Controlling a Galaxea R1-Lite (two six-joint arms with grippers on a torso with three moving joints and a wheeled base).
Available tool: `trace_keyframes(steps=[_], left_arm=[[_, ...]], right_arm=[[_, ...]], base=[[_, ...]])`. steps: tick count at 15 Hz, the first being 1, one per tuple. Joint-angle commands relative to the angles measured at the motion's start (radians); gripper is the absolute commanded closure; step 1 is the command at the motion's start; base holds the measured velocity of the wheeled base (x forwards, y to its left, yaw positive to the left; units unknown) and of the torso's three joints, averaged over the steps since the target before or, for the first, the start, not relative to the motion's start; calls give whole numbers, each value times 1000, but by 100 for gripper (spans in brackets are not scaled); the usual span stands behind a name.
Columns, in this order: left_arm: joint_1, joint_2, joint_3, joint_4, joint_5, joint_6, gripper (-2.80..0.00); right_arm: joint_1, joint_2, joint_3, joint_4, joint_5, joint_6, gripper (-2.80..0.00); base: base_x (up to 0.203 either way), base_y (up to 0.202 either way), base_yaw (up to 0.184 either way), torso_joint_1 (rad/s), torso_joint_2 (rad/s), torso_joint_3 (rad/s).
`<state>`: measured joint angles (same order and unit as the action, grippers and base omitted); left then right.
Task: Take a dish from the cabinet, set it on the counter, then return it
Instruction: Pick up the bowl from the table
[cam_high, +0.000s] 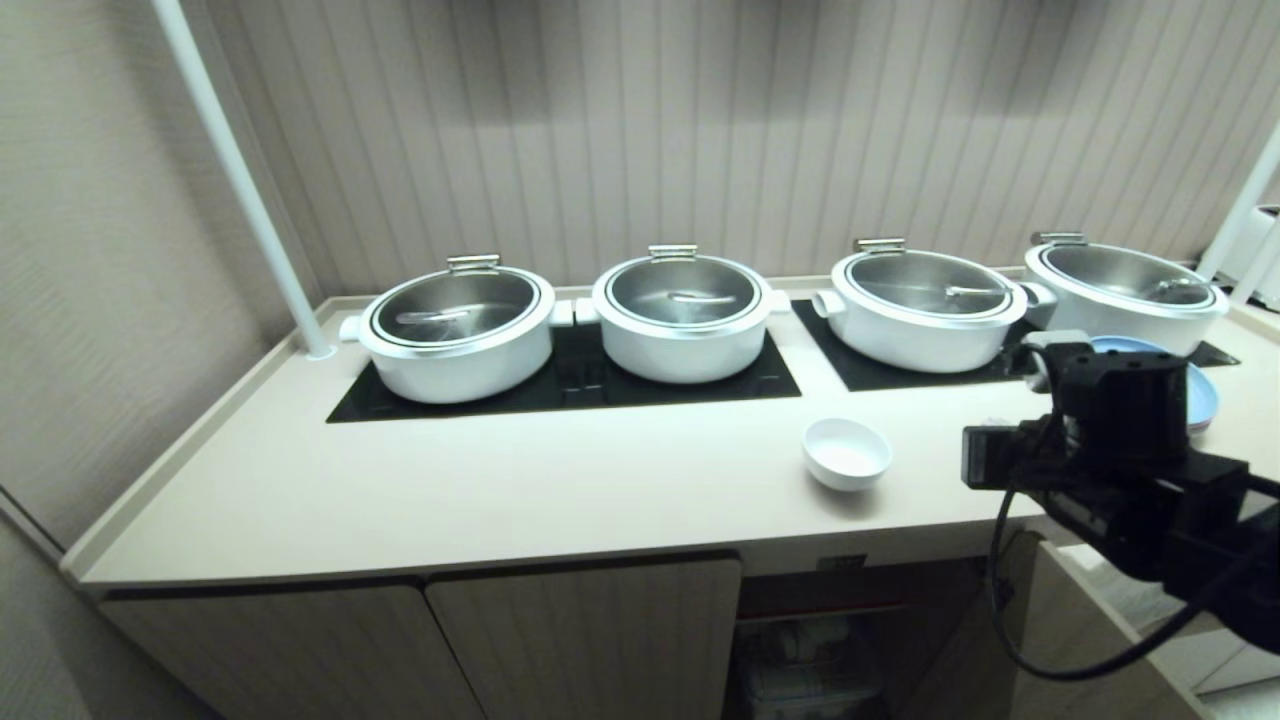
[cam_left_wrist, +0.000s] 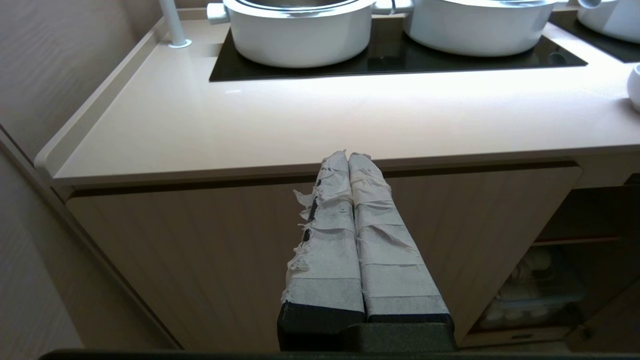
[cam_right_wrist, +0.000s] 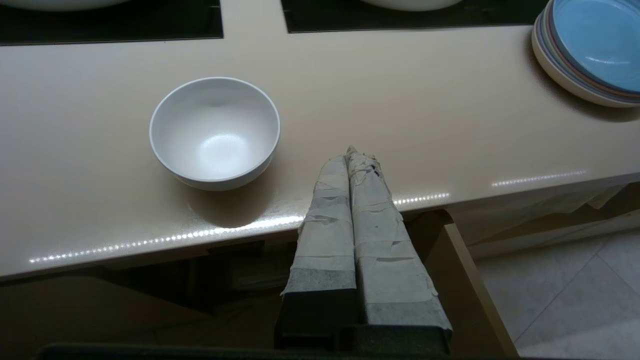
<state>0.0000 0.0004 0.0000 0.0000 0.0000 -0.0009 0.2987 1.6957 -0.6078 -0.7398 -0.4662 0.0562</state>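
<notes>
1. The left gripper (cam_left_wrist: 348, 156), its two tape-wrapped fingers pressed together on nothing, hung parked in front of the closed fluted beige cabinet door (cam_left_wrist: 200, 250), below the counter's front edge and well apart from the dish.
2. The small glossy white round bowl (cam_high: 846, 453) sat upright on the smooth cream-beige countertop (cam_high: 500, 480), near its front edge, in front of the black cooktop panels (cam_high: 700, 385) and above the open compartment of the low beige wood-grain cabinet (cam_high: 590, 640).
3. The bowl looked light, rigid and breakable; its glazed wall was likely slippery, so a pinch across the thin rim, one finger inside and one outside, seemed the surest hold.
4. The right gripper (cam_right_wrist: 354, 152), fingers shut against each other and holding nothing, hovered over the counter's front edge, just to the right of the bowl and not touching it.
5. Further right, a stack of pastel plates with a blue one on top (cam_right_wrist: 590, 50) rested on the counter, well apart from the bowl.
</notes>
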Motion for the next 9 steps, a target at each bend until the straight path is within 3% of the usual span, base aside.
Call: trace_keyframes(steps=[1, 9], left_arm=[[1, 0, 0, 0, 0, -1, 0], [0, 0, 0, 0, 0, 1, 0]], right_arm=[[0, -107, 43, -5, 9, -9, 0], [-7, -545, 499, -6, 78, -28, 0]], base=[[0, 0, 0, 0, 0, 0], [0, 0, 0, 0, 0, 0]])
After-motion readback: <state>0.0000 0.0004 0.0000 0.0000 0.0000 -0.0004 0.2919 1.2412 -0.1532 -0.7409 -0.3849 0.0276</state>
